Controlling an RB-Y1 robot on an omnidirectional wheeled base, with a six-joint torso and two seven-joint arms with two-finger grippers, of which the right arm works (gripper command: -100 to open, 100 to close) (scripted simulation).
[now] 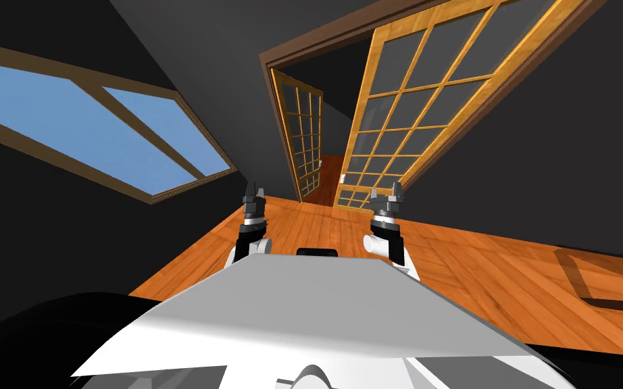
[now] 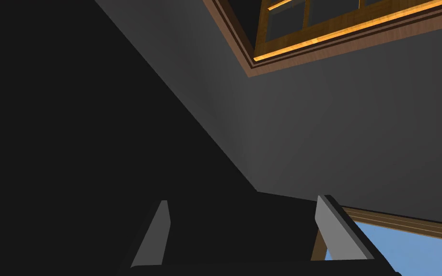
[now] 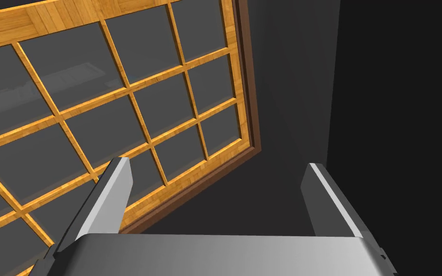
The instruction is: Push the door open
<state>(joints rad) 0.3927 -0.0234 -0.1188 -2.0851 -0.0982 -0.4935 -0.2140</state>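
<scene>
A double door of golden wood with grey glass panes stands ahead in a dark brown frame. Its left leaf (image 1: 305,138) is swung away into the room beyond. The right leaf (image 1: 417,101) (image 3: 95,96) stands roughly in the frame, with a small pale handle (image 1: 342,178) near its inner edge. My right gripper (image 1: 387,192) (image 3: 215,191) is open, held up short of the right leaf and not touching it. Open too is my left gripper (image 1: 255,192) (image 2: 241,215), raised near the dark wall left of the doorway.
Dark grey walls (image 1: 540,135) flank the doorway. A wood-framed window (image 1: 94,128) with blue panes is on the left wall. An orange plank floor (image 1: 479,270) runs to the door, and a dark rug edge (image 1: 587,287) lies at the right.
</scene>
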